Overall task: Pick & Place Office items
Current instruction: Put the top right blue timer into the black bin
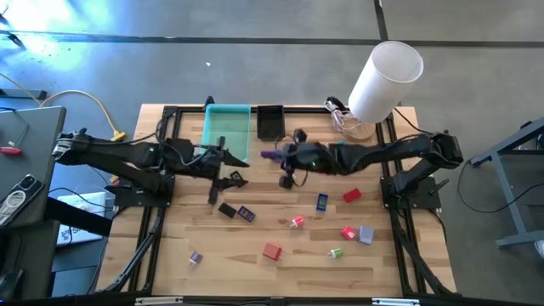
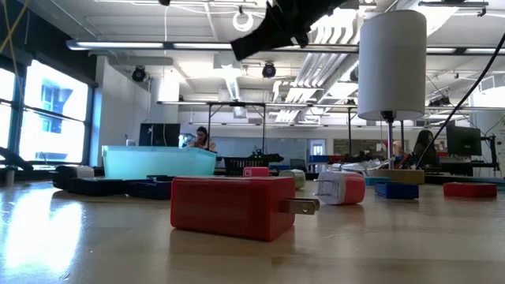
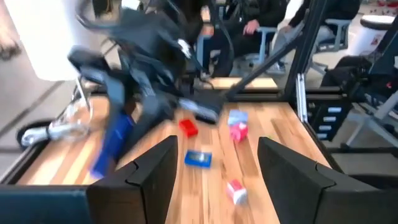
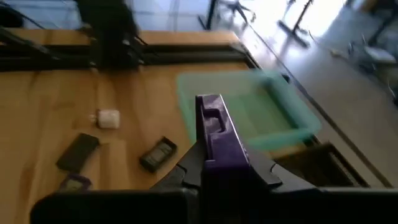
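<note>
1. The purple clip [image 4: 216, 134] sits clamped in my right claw [image 4: 217, 163], carried above the table just beside the teal tray [image 4: 292, 115]; the other items lie scattered on the wood nearer the front edge, among them a red block [image 1: 271, 251] and a blue piece [image 1: 322, 202]
2. My hold is on the clip's lower part only (the rest sticks out forward), so I judge it could twist or slip if I swing fast
3. My left claw [image 3: 214, 171] hangs open and empty by the tray; both arms meet there and could collide
4. Letting go too early would drop the clip outside the tray
</note>
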Robot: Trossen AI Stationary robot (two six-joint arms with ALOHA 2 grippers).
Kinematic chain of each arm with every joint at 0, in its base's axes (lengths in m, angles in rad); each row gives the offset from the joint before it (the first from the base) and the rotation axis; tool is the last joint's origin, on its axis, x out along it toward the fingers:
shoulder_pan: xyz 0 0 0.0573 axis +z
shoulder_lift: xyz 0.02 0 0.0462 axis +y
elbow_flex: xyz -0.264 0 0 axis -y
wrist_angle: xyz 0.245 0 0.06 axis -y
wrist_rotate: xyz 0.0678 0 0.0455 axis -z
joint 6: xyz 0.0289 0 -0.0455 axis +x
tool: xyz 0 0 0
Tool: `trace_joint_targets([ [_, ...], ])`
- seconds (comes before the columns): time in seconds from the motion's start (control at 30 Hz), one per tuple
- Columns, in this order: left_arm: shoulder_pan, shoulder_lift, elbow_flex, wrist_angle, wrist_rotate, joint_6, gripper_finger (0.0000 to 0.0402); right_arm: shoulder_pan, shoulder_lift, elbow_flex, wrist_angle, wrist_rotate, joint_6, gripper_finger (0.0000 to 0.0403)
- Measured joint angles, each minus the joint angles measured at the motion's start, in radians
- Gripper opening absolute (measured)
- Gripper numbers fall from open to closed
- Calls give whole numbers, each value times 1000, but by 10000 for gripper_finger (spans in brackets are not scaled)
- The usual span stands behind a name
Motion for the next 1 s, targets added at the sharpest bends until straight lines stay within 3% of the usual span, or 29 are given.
trace_joint_targets([
  [0.2,69,-77,-1,-233,4,-21,216,-124,0,79,-113,-83,64,43],
  [0.37,123,-90,-45,-234,1,-46,216,-257,57,87,-97,-206,159,43],
  [0.47,144,-88,-90,-188,24,-49,216,-307,120,87,-54,-260,175,43],
  [0.67,182,-82,-262,16,220,-54,216,-365,236,91,40,-258,166,43],
  [0.73,187,-82,-336,118,242,-77,216,-385,271,118,34,-250,157,43],
  [0.87,191,-82,-461,311,242,-96,216,-408,339,191,-16,-249,145,43],
  [1.0,185,-82,-528,399,243,-69,216,-423,406,339,-204,-252,95,43],
])
